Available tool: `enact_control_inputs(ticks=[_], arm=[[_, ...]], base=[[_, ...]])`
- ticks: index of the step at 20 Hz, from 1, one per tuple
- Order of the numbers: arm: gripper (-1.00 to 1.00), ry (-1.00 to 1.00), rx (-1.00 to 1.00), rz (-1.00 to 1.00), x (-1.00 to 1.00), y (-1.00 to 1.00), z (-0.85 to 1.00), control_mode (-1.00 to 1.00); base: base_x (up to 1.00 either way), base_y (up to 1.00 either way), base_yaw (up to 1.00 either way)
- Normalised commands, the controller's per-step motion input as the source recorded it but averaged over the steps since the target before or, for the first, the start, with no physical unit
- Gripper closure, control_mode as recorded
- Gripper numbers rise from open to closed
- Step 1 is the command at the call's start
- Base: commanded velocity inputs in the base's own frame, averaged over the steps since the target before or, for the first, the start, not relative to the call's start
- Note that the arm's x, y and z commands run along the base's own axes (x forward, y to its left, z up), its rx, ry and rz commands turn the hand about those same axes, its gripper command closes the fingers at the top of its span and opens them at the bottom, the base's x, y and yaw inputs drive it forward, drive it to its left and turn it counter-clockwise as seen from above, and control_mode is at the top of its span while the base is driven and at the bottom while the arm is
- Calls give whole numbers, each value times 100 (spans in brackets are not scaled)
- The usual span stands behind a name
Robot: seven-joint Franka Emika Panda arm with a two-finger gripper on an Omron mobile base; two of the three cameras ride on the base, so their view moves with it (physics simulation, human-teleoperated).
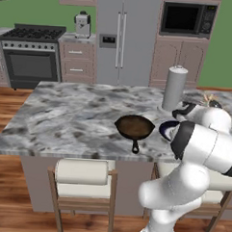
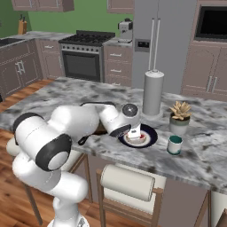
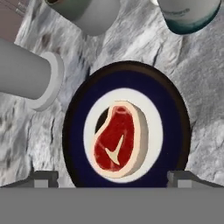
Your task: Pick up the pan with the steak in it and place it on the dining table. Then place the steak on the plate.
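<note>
The empty dark pan [image 1: 134, 127] sits on the marbled dining table [image 1: 74, 116], its short handle pointing at the near edge. To its right lies a dark blue plate [image 1: 166, 128] with a white centre. The red steak [image 3: 119, 140] with its pale fat rim lies flat on that plate [image 3: 175, 131]. My gripper [image 3: 113, 179] hangs just above the plate [image 2: 150, 133], open, its fingertips [image 3: 43, 178] spread wide on either side of the steak and nothing between them. In the right base view the gripper [image 2: 134, 131] covers part of the steak [image 2: 141, 138].
A tall paper towel roll [image 2: 153, 93] stands just behind the plate. A potted succulent [image 2: 179, 117] and a teal mug [image 2: 174, 145] sit to the plate's right. Cream-padded stools [image 1: 81, 174] line the table's near side. Stove and fridge stand along the far wall.
</note>
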Motion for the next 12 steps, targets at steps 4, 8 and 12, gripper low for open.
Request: enact_control_inputs(ticks=[4, 8, 12], arm=[[-100, 5, -6, 13, -23, 96, 41, -100], [-100, 7, -8, 16, -17, 90, 54, -100], [-100, 3, -9, 15, -23, 86, 57, -100]], base=[[0, 0, 0], [0, 0, 0], [0, 0, 0]])
